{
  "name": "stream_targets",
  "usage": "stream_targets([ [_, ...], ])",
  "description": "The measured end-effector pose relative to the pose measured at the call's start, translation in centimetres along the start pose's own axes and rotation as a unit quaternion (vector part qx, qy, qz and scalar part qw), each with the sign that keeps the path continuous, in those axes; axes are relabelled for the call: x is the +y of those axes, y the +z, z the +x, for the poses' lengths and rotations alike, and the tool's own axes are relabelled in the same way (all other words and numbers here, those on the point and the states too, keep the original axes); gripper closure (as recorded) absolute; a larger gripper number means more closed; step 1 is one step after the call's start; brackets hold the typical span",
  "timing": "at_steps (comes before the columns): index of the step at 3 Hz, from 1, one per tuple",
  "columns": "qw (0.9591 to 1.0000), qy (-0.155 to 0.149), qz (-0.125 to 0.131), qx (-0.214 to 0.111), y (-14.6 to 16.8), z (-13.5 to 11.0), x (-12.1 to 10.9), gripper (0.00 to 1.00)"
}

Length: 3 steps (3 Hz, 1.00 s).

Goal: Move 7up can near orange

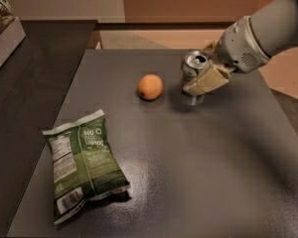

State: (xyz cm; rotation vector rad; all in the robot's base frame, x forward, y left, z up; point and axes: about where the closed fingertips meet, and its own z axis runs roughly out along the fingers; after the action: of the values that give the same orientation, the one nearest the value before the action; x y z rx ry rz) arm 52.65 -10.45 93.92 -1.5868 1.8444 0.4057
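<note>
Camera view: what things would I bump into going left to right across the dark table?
Green plastic chip bag → small round orange fruit → silver aluminium 7up can, gripped by the robot's beige pincer reaching in from the right.

One camera looks down steeply from above the near edge of the tabletop [188,182], facing 12 o'clock, quite near. The gripper [197,81], clamped on the 7up can [193,63], is at 1 o'clock.

Grey table [213,172] bears orange [150,87], bag [84,165] (green); hand [196,82] grips 7up can [190,69] beside orange.
</note>
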Motion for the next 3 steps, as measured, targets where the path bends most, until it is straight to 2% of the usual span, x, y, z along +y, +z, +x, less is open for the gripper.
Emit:
stream_targets([
  [1, 0.9998, 0.014, -0.002, 0.010, 1.7, 0.1, -1.6, 1.00],
  [2, 0.9993, 0.029, -0.009, 0.020, 3.2, 0.3, -2.3, 0.82],
  [3, 0.9987, 0.041, -0.021, 0.024, 4.7, 0.4, -2.3, 0.58],
])
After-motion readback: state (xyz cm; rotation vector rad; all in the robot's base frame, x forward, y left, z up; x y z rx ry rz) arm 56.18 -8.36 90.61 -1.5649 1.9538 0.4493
